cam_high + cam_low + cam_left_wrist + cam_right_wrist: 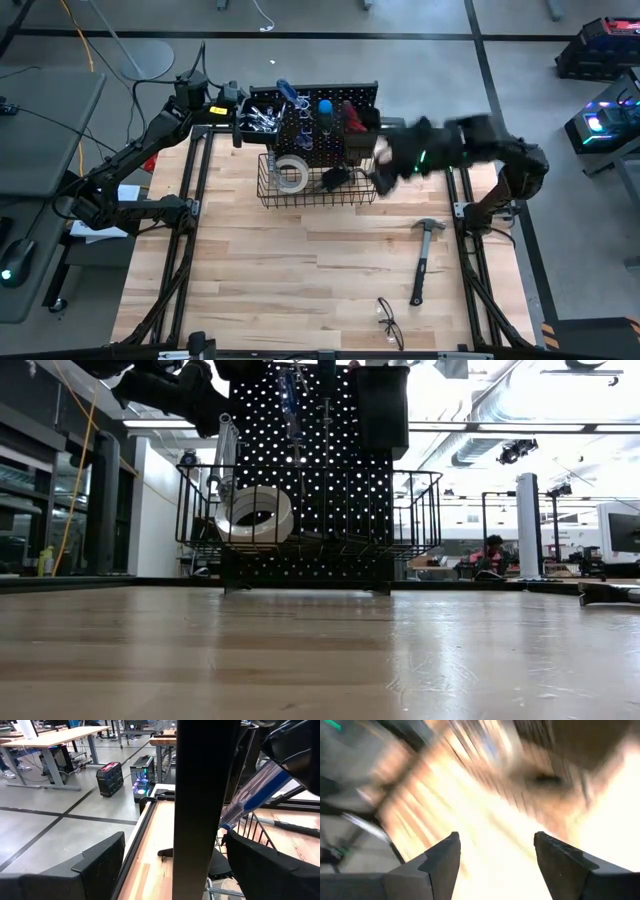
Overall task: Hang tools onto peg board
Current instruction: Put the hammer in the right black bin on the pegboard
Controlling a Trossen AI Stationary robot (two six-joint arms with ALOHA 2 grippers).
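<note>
The peg board (325, 115) stands upright at the table's far middle. It bears a bin of silver wrenches (262, 118), blue screwdrivers (290, 97) and a wire basket (315, 188) in which a white tape roll (291, 175) lies. A black-handled hammer (428, 258) lies flat on the table at the right. My left gripper (236, 103) is open at the board's left edge (205, 810), one finger on each side of it. My right gripper (384, 163), blurred, hovers open and empty by the basket's right end. My left gripper has its fingers (100, 862) on either side of the peg board's left edge (200, 845), coming level from the table's left. A gap shows at one finger. Whether the other finger touches the board, I cannot tell.
Safety glasses (388, 320) lie near the table's front edge. Bare wooden tabletop (300, 270) stretches in front of the basket. The table's black frame rails (190, 230) run along both sides.
</note>
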